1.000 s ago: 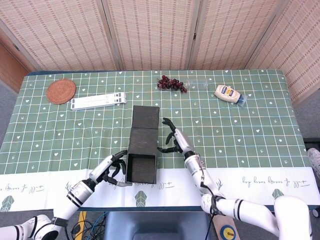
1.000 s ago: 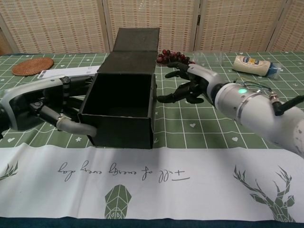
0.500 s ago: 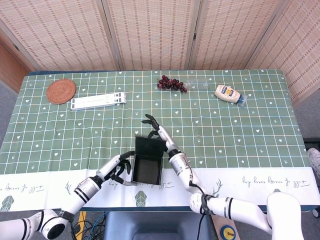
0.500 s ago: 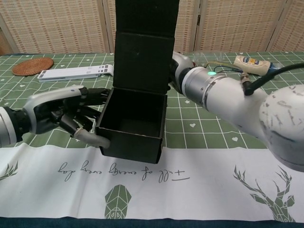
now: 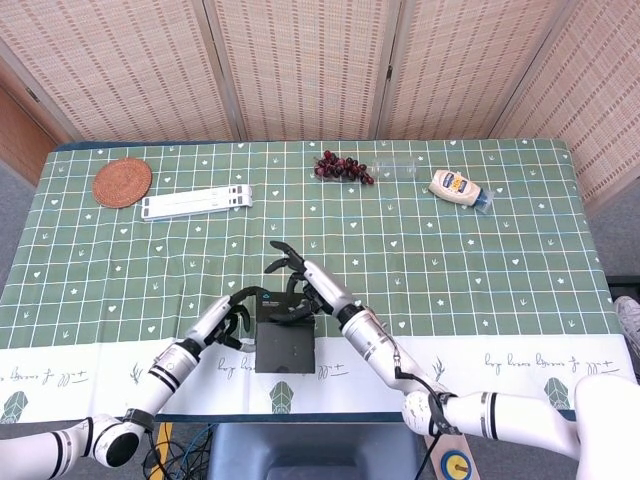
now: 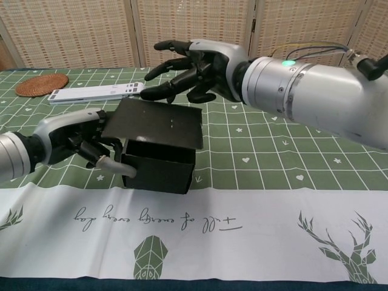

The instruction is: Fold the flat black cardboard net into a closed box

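Two silver-white arms ending in dark five-finger hands

The right hand (image 6: 203,70) has black fingers (image 6: 165,46) on a pale grey palm shell; its thick cylindrical forearm is glossy silver-white, carries a small green light, and trails thin coloured cables near the elbow. The left hand (image 6: 79,140) looks the same, with black segments, grey shell and a black wrist ring.

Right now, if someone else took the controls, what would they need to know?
Left hand: grips the box at its left wall, steadying it on the table.
Right hand: fingers spread, holding nothing, just above the back edge of the lid.
Done: the walls are up and the lid is folded down over the opening.
Left: the lid sits tilted, its front edge raised above the box's front wall, so it is not yet shut. Probably press it flat and tuck it in.
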You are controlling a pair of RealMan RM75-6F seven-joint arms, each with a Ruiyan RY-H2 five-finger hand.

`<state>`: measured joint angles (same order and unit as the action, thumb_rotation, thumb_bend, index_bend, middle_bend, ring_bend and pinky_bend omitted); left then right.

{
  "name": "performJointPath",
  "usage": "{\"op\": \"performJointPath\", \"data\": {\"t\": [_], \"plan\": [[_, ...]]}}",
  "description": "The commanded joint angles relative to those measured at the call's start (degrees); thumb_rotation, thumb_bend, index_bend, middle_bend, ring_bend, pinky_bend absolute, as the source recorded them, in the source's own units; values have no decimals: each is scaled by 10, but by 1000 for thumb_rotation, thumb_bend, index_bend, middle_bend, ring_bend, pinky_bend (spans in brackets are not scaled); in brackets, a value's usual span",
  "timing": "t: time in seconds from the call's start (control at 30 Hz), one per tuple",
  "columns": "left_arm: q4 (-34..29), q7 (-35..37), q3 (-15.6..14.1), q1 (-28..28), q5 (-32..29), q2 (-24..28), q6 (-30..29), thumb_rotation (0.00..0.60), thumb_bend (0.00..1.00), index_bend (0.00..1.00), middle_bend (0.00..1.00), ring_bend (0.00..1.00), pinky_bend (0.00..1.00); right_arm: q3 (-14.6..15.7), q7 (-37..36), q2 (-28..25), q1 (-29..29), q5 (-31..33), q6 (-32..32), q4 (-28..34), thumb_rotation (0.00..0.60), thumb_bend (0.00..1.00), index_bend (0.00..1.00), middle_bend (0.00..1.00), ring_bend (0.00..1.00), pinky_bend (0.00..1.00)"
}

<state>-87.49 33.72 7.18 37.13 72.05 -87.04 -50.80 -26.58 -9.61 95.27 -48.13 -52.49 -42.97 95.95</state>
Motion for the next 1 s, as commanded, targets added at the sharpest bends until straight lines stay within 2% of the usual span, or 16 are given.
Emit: {"op": "performJointPath", "data": {"t": [0.03,0.27,0.43,0.57,1.0], "plan": [[6,-31,16,-8,-42,-10,-4,600,103,219,286,571,814,20,43,-22,-25,17,17,13,600,0,0,277,604,1000],[-4,-81,43,-21,-124,-26,-20,600,103,144,251,574,807,63,163,2,-77,18,-27,-16,600,0,13,277,604,1000],[-19,-98,48,-28,-149,-19,-12,600,104,21,118,561,808,81,242,32,-106,10,-68,-51,600,0,38,276,609,1000],[-33,-99,45,-31,-149,1,10,600,103,0,2,537,808,92,290,54,-123,9,-88,-78,600,0,73,277,623,1000],[-58,-131,30,-48,-99,59,11,600,104,0,0,493,797,113,383,77,-146,-4,-119,-112,600,0,120,277,638,1000]]}}
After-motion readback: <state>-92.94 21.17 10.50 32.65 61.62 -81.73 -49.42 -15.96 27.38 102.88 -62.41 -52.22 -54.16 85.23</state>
